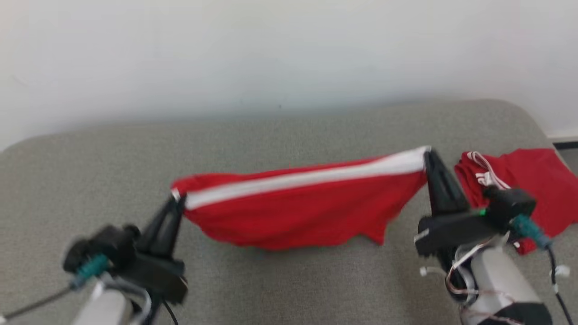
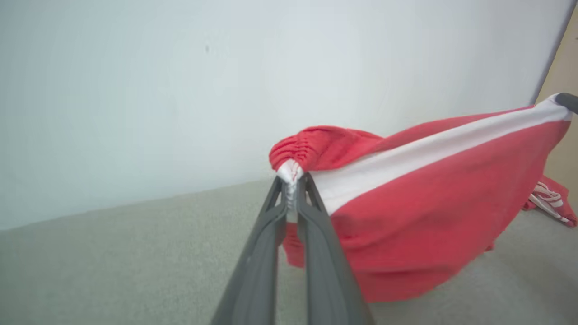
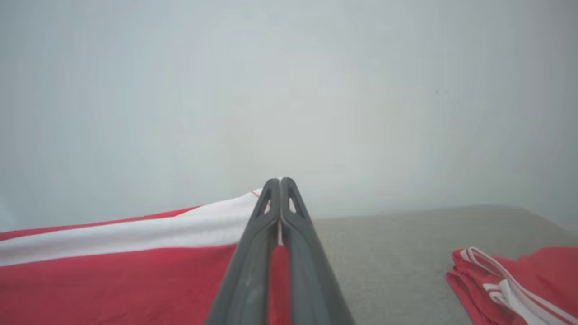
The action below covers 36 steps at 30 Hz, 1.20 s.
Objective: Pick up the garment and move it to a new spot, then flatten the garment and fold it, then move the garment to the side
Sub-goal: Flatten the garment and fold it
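Over the left part of the table (image 1: 289, 131), the left hand (image 1: 177, 199) has its two dark fingers pressed together on the bunched, gathered end of the garment (image 1: 293, 212), right where the white stripe (image 1: 307, 176) starts. The garment is red with that one white band along its top edge. It hangs stretched over the middle of the table, with the stripe pulled nearly straight and the red cloth sagging below it. Over the right part of the table, the right hand (image 1: 428, 152) is pinching the other end of the stripe, fingers closed tight on the cloth. A second red piece with white cords (image 1: 528, 174) lies bunched at the right end of the table.

The garment looks light, thin and very limp, and the gathered end suggests an elastic edge. It will probably droop and swing rather than hold a shape, and a thin pinch could slip if the two hands pull apart too hard. The two stripe ends seem the best places to hold it, since the seam there is thicker.

The head view is blurred. I cannot tell whether the lowest hem touches the table or hangs just above it. The far side of the garment is hidden, so what sort of garment it is remains unclear. The second red piece is cut off at the picture edge.
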{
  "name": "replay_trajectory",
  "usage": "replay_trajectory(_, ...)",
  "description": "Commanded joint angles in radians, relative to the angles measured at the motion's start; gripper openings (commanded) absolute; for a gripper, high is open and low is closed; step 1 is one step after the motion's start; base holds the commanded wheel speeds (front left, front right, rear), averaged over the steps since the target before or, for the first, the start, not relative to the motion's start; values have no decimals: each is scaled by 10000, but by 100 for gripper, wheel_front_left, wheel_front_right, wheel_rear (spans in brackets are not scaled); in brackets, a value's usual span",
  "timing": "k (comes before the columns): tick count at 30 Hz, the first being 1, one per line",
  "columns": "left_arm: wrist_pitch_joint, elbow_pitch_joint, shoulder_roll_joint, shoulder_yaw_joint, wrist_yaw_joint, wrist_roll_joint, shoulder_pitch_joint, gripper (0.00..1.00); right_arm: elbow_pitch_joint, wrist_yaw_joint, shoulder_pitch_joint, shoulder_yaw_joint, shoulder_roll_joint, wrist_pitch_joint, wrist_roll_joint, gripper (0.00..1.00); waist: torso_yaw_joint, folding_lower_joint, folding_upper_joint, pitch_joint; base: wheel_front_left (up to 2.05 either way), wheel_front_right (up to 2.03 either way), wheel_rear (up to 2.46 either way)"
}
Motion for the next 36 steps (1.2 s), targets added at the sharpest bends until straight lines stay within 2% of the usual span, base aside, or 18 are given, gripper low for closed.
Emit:
replay_trajectory(1,-29,-96,218,-1,23,9,-279,0,-191,-33,-197,-23,-79,-42,128,0,80,2,0,-566,0,0,0)
replay_trajectory(4,258,-397,1053,-390,23,-321,-1274,0,-821,-33,-669,-58,-147,-41,456,0,153,2,0,-968,0,0,0)
replay_trajectory(9,1496,-1062,2305,-1093,26,-1225,-2908,0,-1366,-33,-1698,-50,-336,27,994,0,288,2,0,-1282,0,0,0)
replay_trajectory(16,2845,-1109,3034,-1760,23,-2193,-4573,0,-1365,-33,-2959,585,-641,514,749,0,426,2,0,-894,0,0,0)
replay_trajectory(21,3247,-305,2804,-2186,23,-2569,-5135,0,-377,-31,-3782,1241,-686,772,437,0,443,2,0,-74,0,0,0)
replay_trajectory(23,3198,162,2695,-2333,24,-2537,-5575,0,126,-33,-4430,1568,-706,809,221,0,413,2,0,549,0,0,0)
replay_trajectory(24,3016,804,2607,-2377,48,-2206,-6155,0,647,-31,-5214,1735,-813,639,-186,0,426,2,0,1199,0,0,0)
replay_trajectory(26,2539,1495,2282,-2171,145,-2184,-6879,0,1334,-33,-6081,1380,-673,432,-385,0,383,2,0,1768,0,0,0)
replay_trajectory(30,1399,2695,2018,-2316,145,-1231,-8478,0,2415,-34,-7768,433,-500,29,-1096,0,376,2,0,2377,0,0,0)
replay_trajectory(32,850,3087,1882,-2332,127,-951,-9245,0,2561,-36,-8485,1,-508,-39,-1611,0,402,2,0,2536,0,0,0)
replay_trajectory(36,311,3641,1631,-2367,89,-757,-9899,0,2193,-40,-8833,-691,-461,-35,-2079,0,465,2,0,2658,0,0,0)
